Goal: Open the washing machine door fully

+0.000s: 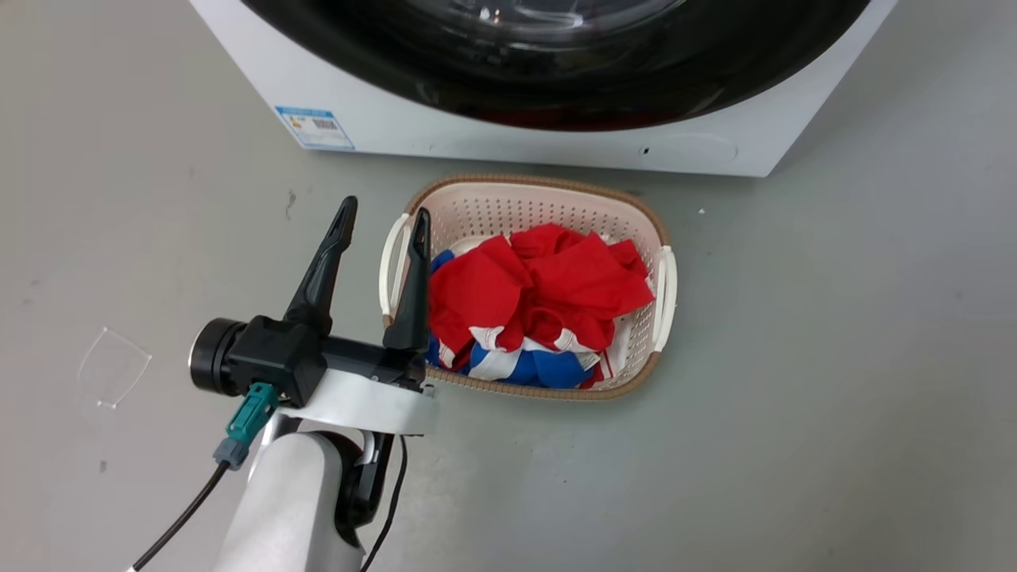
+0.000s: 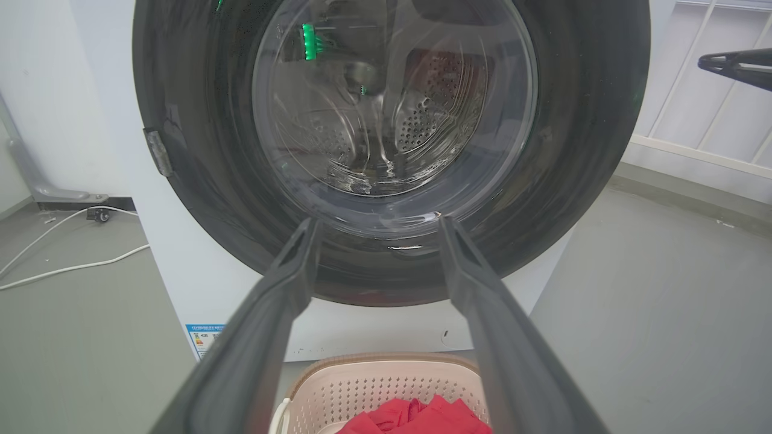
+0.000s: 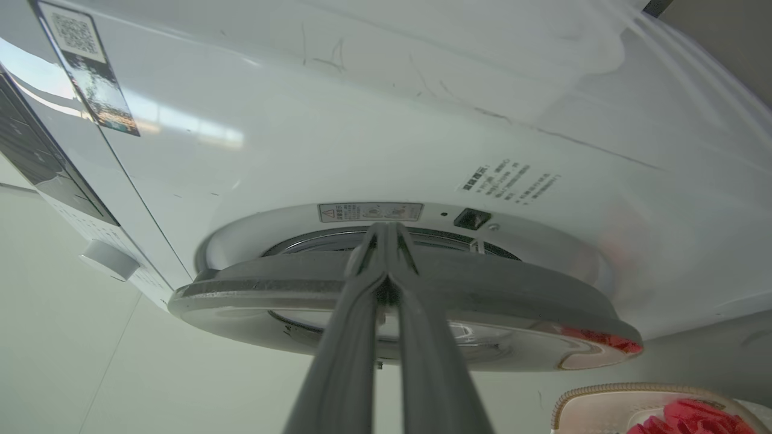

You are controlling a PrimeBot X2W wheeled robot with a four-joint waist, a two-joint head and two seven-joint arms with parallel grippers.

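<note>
Black washing machine door [image 3: 512, 295] rim crossed by right gripper [image 3: 386, 229], fingers pressed together; left gripper [image 1: 384, 208] spread wide, empty.

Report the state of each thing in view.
washing machine door, ajar, standing off the front, not fully open.
left gripper, open, empty.
right gripper, shut, pointing at the door's rim.
laundry basket, upright, holding clothes.
</note>
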